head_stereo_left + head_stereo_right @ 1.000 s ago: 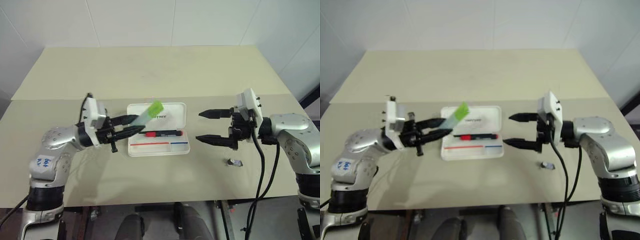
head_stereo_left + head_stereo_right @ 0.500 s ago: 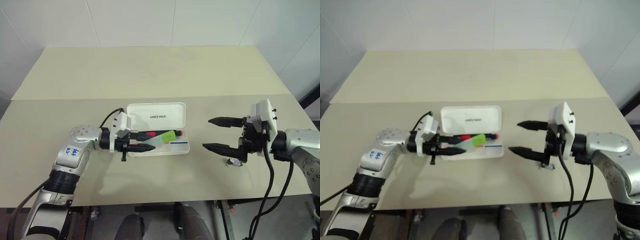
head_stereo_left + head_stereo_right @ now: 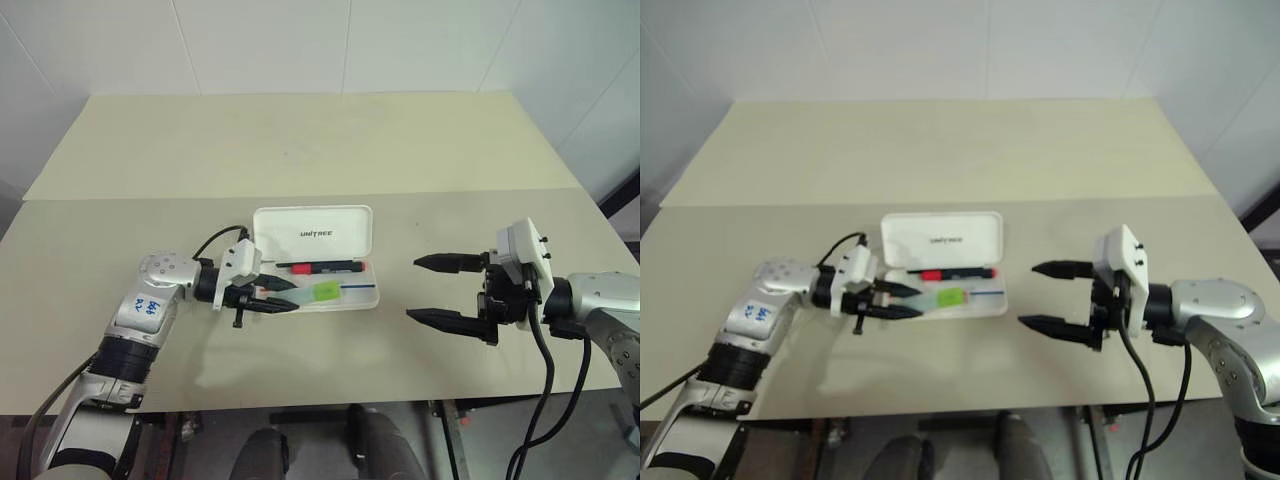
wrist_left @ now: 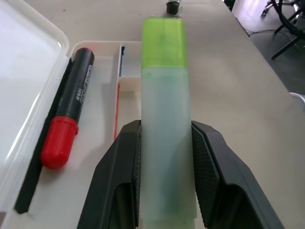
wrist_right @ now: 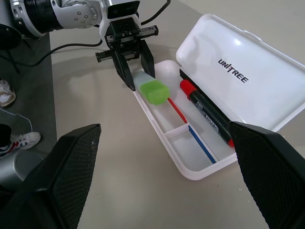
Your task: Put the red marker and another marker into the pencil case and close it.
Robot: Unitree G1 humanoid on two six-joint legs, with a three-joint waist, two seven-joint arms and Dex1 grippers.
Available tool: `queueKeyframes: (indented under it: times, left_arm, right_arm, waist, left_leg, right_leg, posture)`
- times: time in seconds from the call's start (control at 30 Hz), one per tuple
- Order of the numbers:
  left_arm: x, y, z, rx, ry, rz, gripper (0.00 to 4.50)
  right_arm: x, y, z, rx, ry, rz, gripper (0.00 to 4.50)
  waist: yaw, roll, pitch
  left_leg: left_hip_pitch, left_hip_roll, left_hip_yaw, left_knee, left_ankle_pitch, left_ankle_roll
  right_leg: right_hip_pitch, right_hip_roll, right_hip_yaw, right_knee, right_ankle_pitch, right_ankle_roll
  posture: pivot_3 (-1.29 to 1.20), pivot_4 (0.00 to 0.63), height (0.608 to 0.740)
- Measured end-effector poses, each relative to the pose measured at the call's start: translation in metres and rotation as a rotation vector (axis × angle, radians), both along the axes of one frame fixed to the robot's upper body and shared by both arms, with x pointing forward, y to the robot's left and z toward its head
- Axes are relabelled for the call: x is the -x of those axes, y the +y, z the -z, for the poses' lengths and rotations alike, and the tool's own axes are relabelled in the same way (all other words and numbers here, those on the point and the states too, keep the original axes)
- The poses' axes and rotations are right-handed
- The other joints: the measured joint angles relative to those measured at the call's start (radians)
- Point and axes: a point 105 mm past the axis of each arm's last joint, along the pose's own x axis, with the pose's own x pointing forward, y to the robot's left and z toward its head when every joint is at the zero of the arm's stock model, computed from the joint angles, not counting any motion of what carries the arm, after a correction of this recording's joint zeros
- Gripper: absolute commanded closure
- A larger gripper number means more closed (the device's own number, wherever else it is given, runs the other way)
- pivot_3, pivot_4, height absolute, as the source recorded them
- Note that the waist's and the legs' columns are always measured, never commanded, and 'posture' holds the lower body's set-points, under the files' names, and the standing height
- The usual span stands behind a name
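The white pencil case [image 3: 312,234] lies open in the middle of the table, its lid laid back. The red marker [image 3: 320,267] rests in the rear part of its tray [image 3: 368,296]. My left gripper [image 3: 288,296] reaches in from the left, shut on the pale green highlighter [image 3: 318,292]. The highlighter [image 4: 164,119] lies level and low in the front part of the tray, beside the red marker [image 4: 69,112]; I cannot tell whether it touches the tray floor. My right gripper [image 3: 412,288] hovers open and empty to the right of the case.
A tiny dark piece [image 4: 172,6] lies on the table beyond the case's right end. The beige table [image 3: 300,150] has a seam just behind the case. Its front edge [image 3: 300,405] runs close below both arms.
My left gripper swung the highlighter from tilted up over the lid down into the tray, level. My right gripper drew back to the right and toward the front edge, still open.
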Motion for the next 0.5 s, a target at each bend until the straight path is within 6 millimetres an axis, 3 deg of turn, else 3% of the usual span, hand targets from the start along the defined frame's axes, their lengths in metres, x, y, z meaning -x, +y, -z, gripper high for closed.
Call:
queueKeyframes:
  times: [0.23, 0.5]
  left_arm:
    - [-0.0040, 0.0011, 0.0103, -0.022, 0.015, -0.014, 3.48]
    - [-0.0113, -0.0076, 0.0089, -0.028, -0.016, 0.005, 3.48]
  right_arm:
    - [0.0003, 0.0014, -0.0008, -0.007, -0.002, -0.002, 0.00]
    - [0.0007, 0.0028, -0.0031, -0.010, -0.024, -0.003, 0.00]
  waist:
    - [0.000, 0.000, 0.000]
    - [0.005, 0.000, 0.000]
  left_leg:
    - [0.000, 0.000, 0.000, 0.000, 0.000, 0.000]
    - [0.000, 0.000, 0.000, 0.000, 0.000, 0.000]
  right_leg:
    - [0.000, 0.000, 0.000, 0.000, 0.000, 0.000]
    - [0.000, 0.000, 0.000, 0.000, 0.000, 0.000]
  posture:
    - [0.00, 0.150, 0.740]
    - [0.00, 0.150, 0.740]
